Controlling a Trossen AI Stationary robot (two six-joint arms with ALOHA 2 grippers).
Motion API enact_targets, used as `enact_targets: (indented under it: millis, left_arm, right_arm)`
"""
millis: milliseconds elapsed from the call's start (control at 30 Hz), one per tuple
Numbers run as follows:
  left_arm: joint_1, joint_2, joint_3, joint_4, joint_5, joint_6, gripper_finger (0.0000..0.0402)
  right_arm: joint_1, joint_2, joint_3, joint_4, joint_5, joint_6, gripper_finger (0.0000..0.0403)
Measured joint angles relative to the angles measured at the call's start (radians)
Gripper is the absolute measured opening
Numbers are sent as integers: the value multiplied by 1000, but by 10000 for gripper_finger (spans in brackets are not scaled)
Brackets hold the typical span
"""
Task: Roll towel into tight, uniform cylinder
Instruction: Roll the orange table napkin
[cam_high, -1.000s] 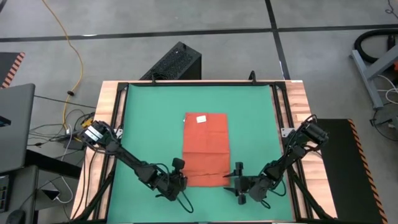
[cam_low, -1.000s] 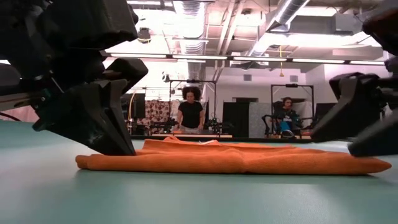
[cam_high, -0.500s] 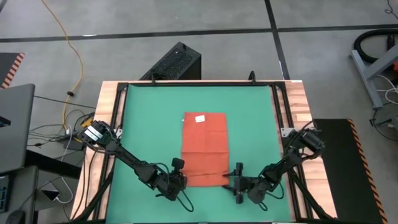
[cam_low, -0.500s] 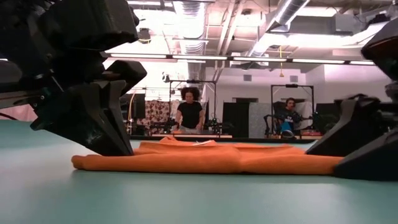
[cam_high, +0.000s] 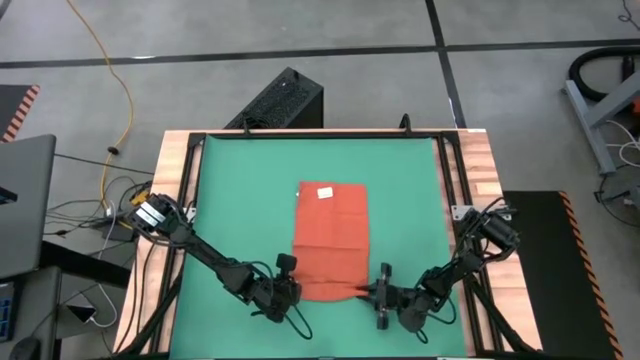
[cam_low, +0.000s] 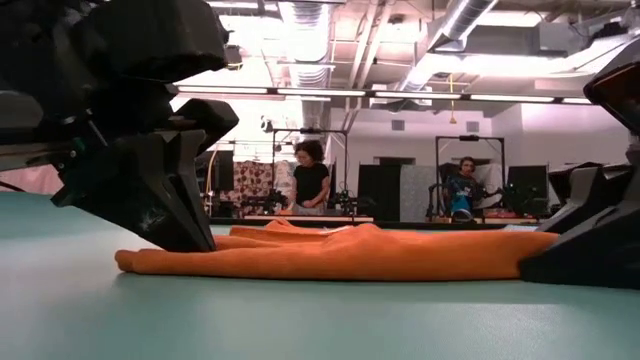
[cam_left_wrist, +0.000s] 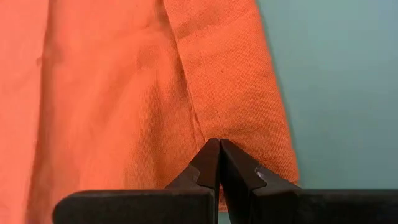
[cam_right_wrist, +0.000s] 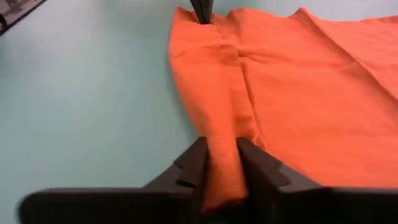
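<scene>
1. Orange-red towel (cam_high: 331, 238) lying flat near the middle of the green mat (cam_high: 230, 190), long side running near to far, white tag (cam_high: 323, 192) at the far end.
2. Barely begun, judging by the shape: only a low fold or first turn raised along the near edge, the rest spread flat and unrolled.
3. Left tool (cam_high: 287, 289) at the near-left corner of the towel, fingers pressed together on the cloth edge, clamped there as the left wrist view shows.
4. Right tool (cam_high: 381, 293) at the near-right corner, fingers (cam_right_wrist: 196, 163) closed around a raised ridge of fabric, pinching it between them.
5. Both near corners thus gripped; nothing tight or uniform formed yet.
6. Left to do, by estimate: turn the near edge over toward the far end again and again, keeping both sides level, until the tag end is wound in.
7. Count: one towel, one tag, one mat, one wooden desk (cam_high: 480, 165), two arms with one tool each.
8. Beyond the desk in the low view: two people (cam_low: 311, 178), one standing and one seated, well apart from the work.
</scene>
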Motion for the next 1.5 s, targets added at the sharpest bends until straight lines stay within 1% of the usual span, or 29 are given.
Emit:
enact_targets:
  millis: [133,267,400,467,533,633,700,767,833,967,1067,1133,1300,1400,1500]
  left_arm:
    - [-9,2,43,-17,27,-5,0]
    - [-26,3,117,-128,21,37,0]
    - [-29,3,173,-242,-4,99,0]
    - [-29,3,188,-246,-14,136,0]
    - [-29,2,185,-235,-61,189,0]
    - [-20,2,152,-159,-126,260,0]
    - [-6,2,118,-84,-133,291,0]
    - [7,2,83,-4,-117,316,0]
    - [22,2,40,104,-71,345,0]
    - [53,2,-35,222,-9,370,0]
    - [77,2,-73,263,44,353,0]
    - [82,-1,-92,295,59,335,0]
    - [81,-2,-109,309,66,316,0]
    - [78,-2,-109,307,68,316,0]
    - [78,-2,-109,300,69,308,0]
  right_arm:
    - [-1,0,13,-11,8,1,46]
    - [3,-9,27,-26,7,3,13]
    - [11,-55,27,-47,-12,6,11]
    - [10,-86,27,-59,-36,13,12]
    - [8,-122,26,-91,-67,31,12]
    - [5,-171,27,-142,-106,86,11]
    - [1,-203,27,-179,-139,120,11]
    - [2,-230,26,-207,-159,147,11]
    - [3,-261,26,-236,-186,175,10]
    - [-13,-321,25,-290,-232,262,10]
    - [-35,-362,26,-319,-274,353,10]
    - [-55,-379,26,-336,-300,433,10]
    - [-118,-393,27,-372,-418,665,10]
    - [-151,-393,27,-370,-454,821,10]
    - [-170,-398,27,-374,-496,906,9]
